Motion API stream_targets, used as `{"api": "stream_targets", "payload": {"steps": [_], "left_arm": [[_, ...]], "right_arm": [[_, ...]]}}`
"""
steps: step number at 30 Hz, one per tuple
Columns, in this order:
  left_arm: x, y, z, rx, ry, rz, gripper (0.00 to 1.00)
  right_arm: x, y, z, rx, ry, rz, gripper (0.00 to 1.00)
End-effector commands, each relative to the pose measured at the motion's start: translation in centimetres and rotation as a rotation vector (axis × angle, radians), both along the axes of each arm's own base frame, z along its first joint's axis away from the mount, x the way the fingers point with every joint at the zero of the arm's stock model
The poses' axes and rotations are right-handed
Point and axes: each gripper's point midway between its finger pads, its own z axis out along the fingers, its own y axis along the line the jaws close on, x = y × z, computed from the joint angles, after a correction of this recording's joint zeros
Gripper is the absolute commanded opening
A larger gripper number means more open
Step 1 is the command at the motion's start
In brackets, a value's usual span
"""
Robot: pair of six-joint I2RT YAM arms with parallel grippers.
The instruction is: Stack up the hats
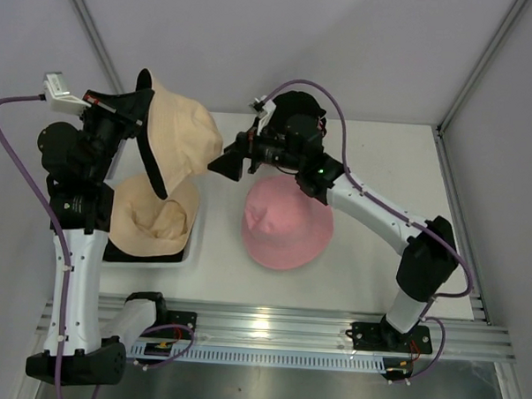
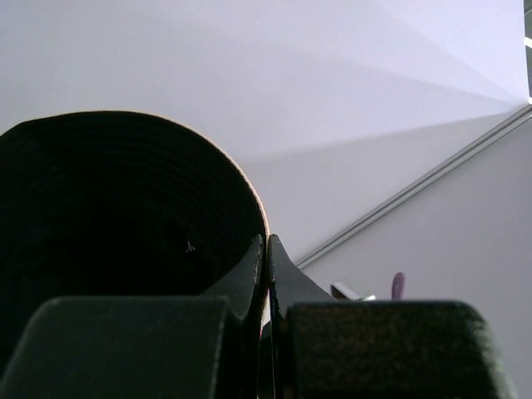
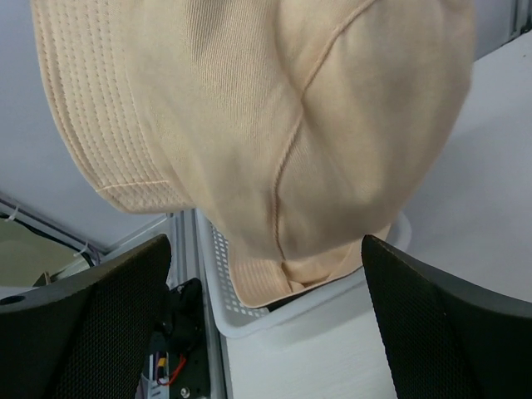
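Now two beige hats point(image 1: 185, 134), one pink point(image 1: 287, 222) — left gripper point(image 1: 135, 112) clamps one, right gripper point(image 1: 225, 162) gapes.

1. Top view looks down over the counter point(image 1: 400, 161) from behind.
2. Left wrist view tilts upward past its jaws.
3. Right wrist view, close, shares the lifted beige hat point(image 3: 291, 125) beyond its jaws with top.

Legible text, labels, brands, numbers, signs: none. No marking on any surface in the three views can be read.
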Motion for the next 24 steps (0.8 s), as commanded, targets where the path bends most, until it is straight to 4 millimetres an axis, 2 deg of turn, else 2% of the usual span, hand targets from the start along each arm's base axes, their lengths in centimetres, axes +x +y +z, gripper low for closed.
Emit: {"api": "stream_targets", "payload": {"steps": [1,4,7,9,10,11,13,14,16,17,19,20,21,22,23,24], "left_arm": [[-0.8,0.3,2.5,-0.040,-0.082,0.011,0.01],[-0.9,0.2,2.5,-0.035,-0.086,0.011,0.01],[-1.1,0.1,2.3,-0.031,-0.088,0.005,0.01],[-1.0,-0.1,2.0,-0.032,-0.082,0.001,0.01],[-1.0,-0.1,1.6,-0.035,-0.074,0.000,0.01],[-0.9,-0.2,1.4,-0.040,-0.070,-0.004,0.01],[-0.8,-0.2,1.1,-0.044,-0.066,-0.006,0.01],[-0.7,-0.4,0.8,-0.042,-0.060,-0.012,0.01],[-0.7,-0.6,0.7,-0.036,-0.061,-0.018,0.01],[-0.7,-0.6,0.6,-0.028,-0.060,-0.020,0.01],[-0.6,-1.2,0.5,-0.018,-0.061,-0.041,0.01],[-0.5,-1.7,0.5,-0.008,-0.061,-0.065,0.01],[-0.3,-2.1,0.4,-0.002,-0.060,-0.083,0.01],[-0.2,-2.6,0.8,0.003,-0.070,-0.101,0.01],[-0.2,-3.5,0.8,0.019,-0.070,-0.142,0.01],[0.1,-4.8,1.1,0.028,-0.071,-0.190,0.01]], "right_arm": [[0.9,1.9,3.1,0.044,-0.060,-0.089,0.99],[2.7,2.8,2.8,0.039,-0.012,-0.156,0.99],[3.4,3.7,2.9,0.064,0.027,-0.159,0.99],[3.3,4.0,3.3,0.092,0.029,-0.139,0.91],[3.2,4.3,3.7,0.118,0.019,-0.125,0.85],[3.3,4.3,4.0,0.133,0.023,-0.125,0.70],[3.7,4.4,4.5,0.153,0.017,-0.144,0.55],[4.0,4.4,5.0,0.159,0.004,-0.150,0.40],[4.5,4.5,5.6,0.154,-0.016,-0.164,0.17],[4.7,4.4,5.9,0.146,-0.031,-0.174,0.01],[5.6,3.8,5.7,0.084,-0.076,-0.223,0.00],[5.6,3.1,7.2,0.087,-0.117,-0.244,0.00],[6.1,2.3,7.2,0.042,-0.164,-0.273,0.00],[6.3,1.6,8.0,0.029,-0.201,-0.303,0.00],[6.0,0.5,9.6,0.023,-0.248,-0.325,0.00],[6.1,-0.8,10.0,-0.027,-0.268,-0.366,0.00]]}}
